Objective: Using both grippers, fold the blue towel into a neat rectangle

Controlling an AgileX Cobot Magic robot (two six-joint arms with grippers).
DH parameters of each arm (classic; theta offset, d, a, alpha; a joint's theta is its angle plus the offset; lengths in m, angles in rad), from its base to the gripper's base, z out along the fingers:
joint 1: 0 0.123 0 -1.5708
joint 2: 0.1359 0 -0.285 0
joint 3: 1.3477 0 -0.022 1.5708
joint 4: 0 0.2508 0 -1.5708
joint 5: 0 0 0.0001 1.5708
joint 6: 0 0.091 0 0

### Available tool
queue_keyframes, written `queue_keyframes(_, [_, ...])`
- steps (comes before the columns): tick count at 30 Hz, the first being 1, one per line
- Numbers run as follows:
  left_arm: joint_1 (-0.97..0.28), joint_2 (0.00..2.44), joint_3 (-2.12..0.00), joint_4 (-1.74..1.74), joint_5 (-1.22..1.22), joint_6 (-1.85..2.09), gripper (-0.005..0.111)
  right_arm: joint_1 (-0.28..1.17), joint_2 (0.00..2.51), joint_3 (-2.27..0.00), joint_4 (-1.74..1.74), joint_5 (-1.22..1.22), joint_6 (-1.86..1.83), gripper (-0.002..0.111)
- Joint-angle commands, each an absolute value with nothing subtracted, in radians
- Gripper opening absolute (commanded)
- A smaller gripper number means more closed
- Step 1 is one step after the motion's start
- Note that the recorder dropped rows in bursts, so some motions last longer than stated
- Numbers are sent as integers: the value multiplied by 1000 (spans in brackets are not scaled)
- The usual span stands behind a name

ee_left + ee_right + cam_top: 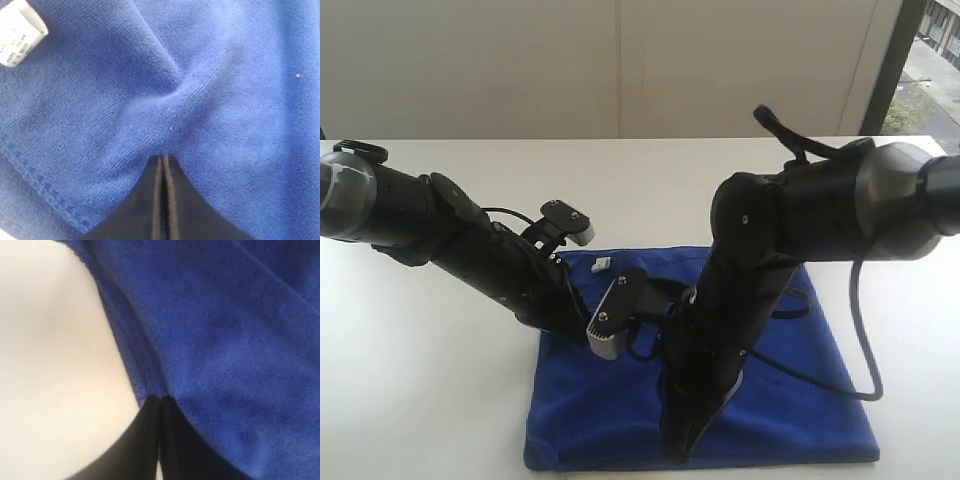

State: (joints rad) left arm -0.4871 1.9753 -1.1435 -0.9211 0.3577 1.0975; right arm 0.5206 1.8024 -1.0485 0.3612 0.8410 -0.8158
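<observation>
Terry-soft and limp, the blue towel (810, 395) lies on the tabletop (420, 380), your left gripper (163, 158) pinched shut on it and right gripper shut above it, so grip hemmed corners, since it probably sags.

We see the towel (800, 400) lying on the table (420, 400), toward the near side; its tag (601, 264) sits at the far edge, left of the middle. The left gripper (163, 157) rests on the cloth near that tag; the right gripper (160, 399) is above the towel's near edge, just beside bare table.
</observation>
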Motion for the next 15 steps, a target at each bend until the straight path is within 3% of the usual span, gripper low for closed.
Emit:
queue_keyframes(1, [-490,1979,-1143,-924,385,1097,0,519,1836,-1046,370,858,-834,0])
queue_keyframes(11, [-490,1979,-1143,-924,386,1099,0,519,1881,-1042,368,841,-923,0])
queue_keyframes(15, [-490,1979,-1143,-924,386,1099,0,519,1907,-1042,360,836,-952,9])
